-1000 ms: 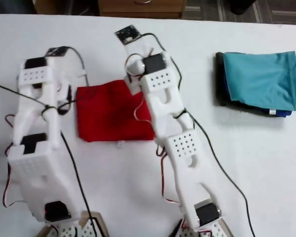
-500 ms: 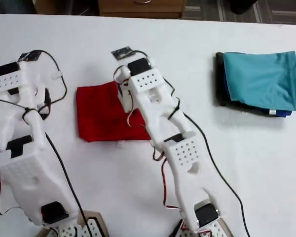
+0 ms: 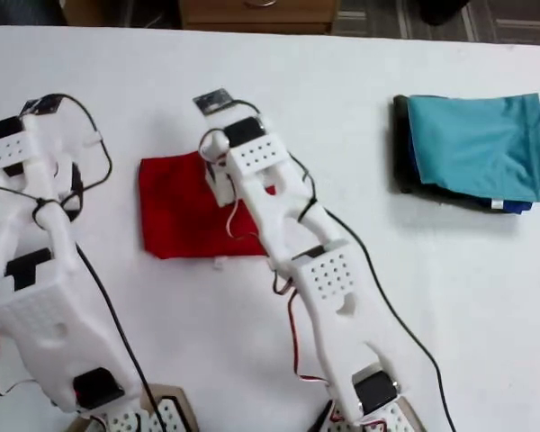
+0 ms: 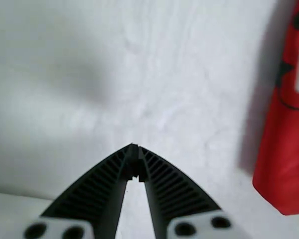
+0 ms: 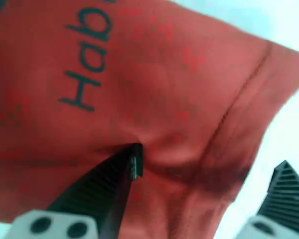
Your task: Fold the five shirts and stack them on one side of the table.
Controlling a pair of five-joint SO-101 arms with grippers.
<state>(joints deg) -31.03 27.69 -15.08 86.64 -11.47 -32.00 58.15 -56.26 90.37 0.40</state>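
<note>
While the left arm waits: its claw (image 4: 133,164) hangs over bare table (image 4: 89,74), ribbed fingers closed tip to tip on nothing. It sits near the red shirt's edge, parked clear, it seems, to leave the other arm room.
Arm bases: both white arms are rooted at the near edge of the table, with wires trailing along them.
Right claw (image 5: 209,167): gaping wide and gripping nothing. One fingertip (image 5: 133,162) presses into the red cloth and the other hangs past the hem, so the jaws straddle the shirt's edge. I judge this the stance for a pinch, to lift or drag.
Red shirt (image 3: 175,211): folded to a tidy rectangle and lying flat between the two arms. The right arm's wrist is over one side of it, and it is well apart from the pile.
Pile: on the table's right side, a teal shirt (image 3: 477,144) lies on top. A blue edge (image 3: 517,206) and a dark layer (image 3: 401,144) peek out beneath; how many lie under cannot be told.
Holding place: the pile itself serves as the collecting spot, cloth on cloth straight on the tabletop.
Stage: by the look of it, the red shirt is folded and has yet to join the pile.
Beyond: wooden furniture (image 3: 256,13) stands past the far edge.
</note>
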